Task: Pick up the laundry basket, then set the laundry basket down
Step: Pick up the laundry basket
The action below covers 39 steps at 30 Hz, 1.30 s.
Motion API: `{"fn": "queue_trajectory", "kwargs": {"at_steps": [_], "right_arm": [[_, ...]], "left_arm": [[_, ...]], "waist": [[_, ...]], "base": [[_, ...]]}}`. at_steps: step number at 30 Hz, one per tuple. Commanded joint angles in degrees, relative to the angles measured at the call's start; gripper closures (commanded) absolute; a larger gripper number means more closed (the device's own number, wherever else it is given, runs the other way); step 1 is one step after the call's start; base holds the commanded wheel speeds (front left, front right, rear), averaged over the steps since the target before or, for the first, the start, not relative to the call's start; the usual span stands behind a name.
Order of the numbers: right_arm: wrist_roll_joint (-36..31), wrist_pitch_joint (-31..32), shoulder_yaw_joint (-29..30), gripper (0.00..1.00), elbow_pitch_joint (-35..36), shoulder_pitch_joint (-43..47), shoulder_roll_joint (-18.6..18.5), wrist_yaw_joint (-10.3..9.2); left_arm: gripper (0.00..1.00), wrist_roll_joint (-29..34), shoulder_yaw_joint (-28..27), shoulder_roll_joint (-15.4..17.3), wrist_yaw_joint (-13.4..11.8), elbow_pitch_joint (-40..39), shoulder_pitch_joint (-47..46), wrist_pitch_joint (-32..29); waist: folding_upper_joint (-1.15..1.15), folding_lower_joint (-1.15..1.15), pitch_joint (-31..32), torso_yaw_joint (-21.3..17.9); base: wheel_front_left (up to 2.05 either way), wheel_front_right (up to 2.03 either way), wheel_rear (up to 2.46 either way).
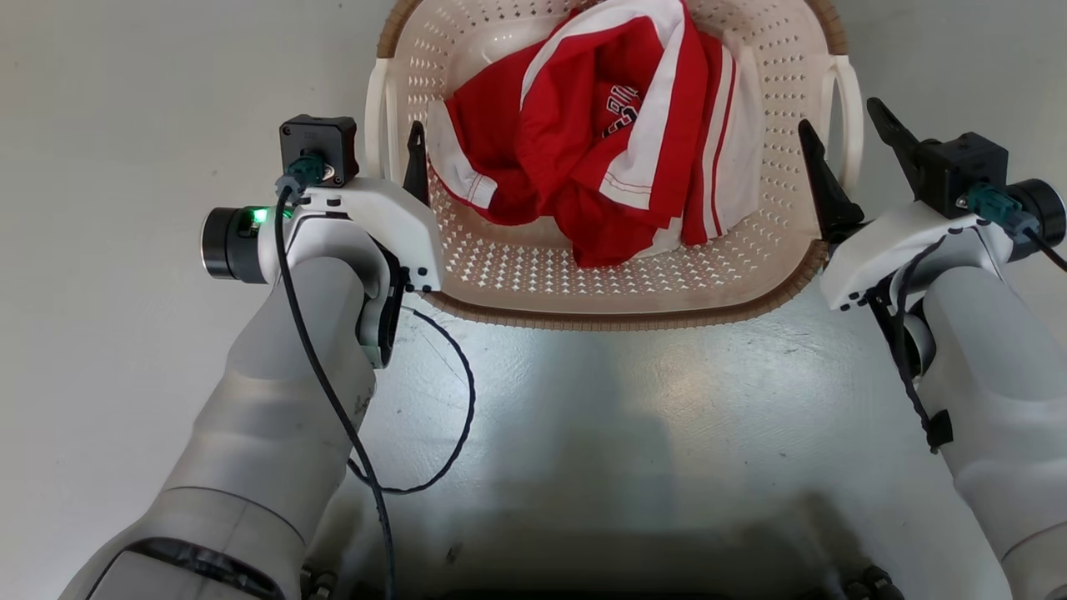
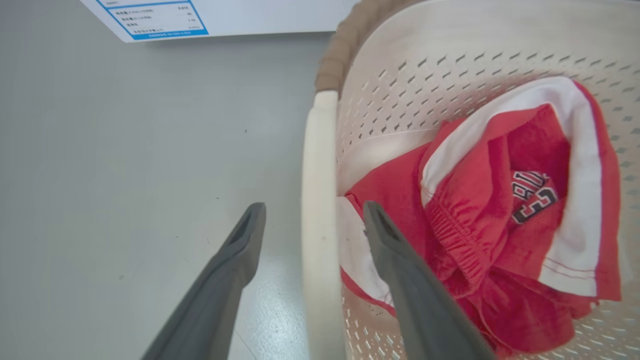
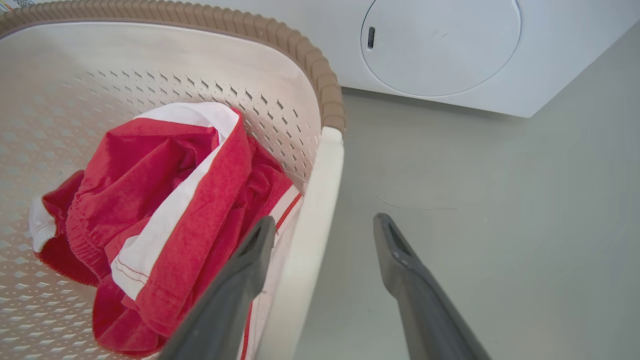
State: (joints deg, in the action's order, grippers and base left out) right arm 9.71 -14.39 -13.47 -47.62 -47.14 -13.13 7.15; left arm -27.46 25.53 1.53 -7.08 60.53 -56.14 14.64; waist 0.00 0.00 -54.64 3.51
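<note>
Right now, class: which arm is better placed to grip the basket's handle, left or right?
Neither: both are open and ready. The left gripper straddles the left handle; the right gripper straddles the right handle.

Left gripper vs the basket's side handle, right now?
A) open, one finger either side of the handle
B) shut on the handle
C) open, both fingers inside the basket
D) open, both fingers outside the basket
A: in the left wrist view the left gripper is open, with the white handle between its fingers, one finger outside the laundry basket and the other inside it.
</note>
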Motion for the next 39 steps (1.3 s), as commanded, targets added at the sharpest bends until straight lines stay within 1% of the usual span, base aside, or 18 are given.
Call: {"fn": "queue_trajectory", "kwargs": {"at_steps": [1,6,14,25,39], "right_arm": [[0.6,-0.6,-1.4,0.00,-0.3,1.6,1.0,0.34],[0.9,-0.6,-2.0,0.00,-1.9,1.0,1.5,0.34],[2.1,-0.6,-2.6,0.00,-4.0,-0.7,2.7,0.34],[3.7,-0.6,-3.9,0.00,-5.6,-1.5,3.1,0.34],[4.4,-0.6,-4.5,0.00,-6.4,-1.5,3.2,0.34]], "left_arm": [[0.00,-0.6,-0.1,1.3,-0.7,0.2,0.0,0.4],[0.00,-1.6,1.3,1.3,-1.0,1.7,-0.8,0.4],[0.00,-4.0,3.7,1.3,-0.7,4.6,-2.3,0.4],[0.00,-7.9,7.7,1.3,-0.5,6.8,-3.9,0.0],[0.00,-11.1,11.0,1.3,-0.7,7.9,-4.6,0.1]], "waist": [[0.00,0.00,-0.4,0.2],[0.00,0.00,-0.6,0.3],[0.00,0.00,-0.2,0.1],[0.00,0.00,-0.1,-0.2],[0.00,0.00,0.3,-0.4]], "base": [[0.00,0.00,0.00],[0.00,0.00,0.00],[0.00,0.00,0.00],[0.00,0.00,0.00],[0.00,0.00,0.00]]}}
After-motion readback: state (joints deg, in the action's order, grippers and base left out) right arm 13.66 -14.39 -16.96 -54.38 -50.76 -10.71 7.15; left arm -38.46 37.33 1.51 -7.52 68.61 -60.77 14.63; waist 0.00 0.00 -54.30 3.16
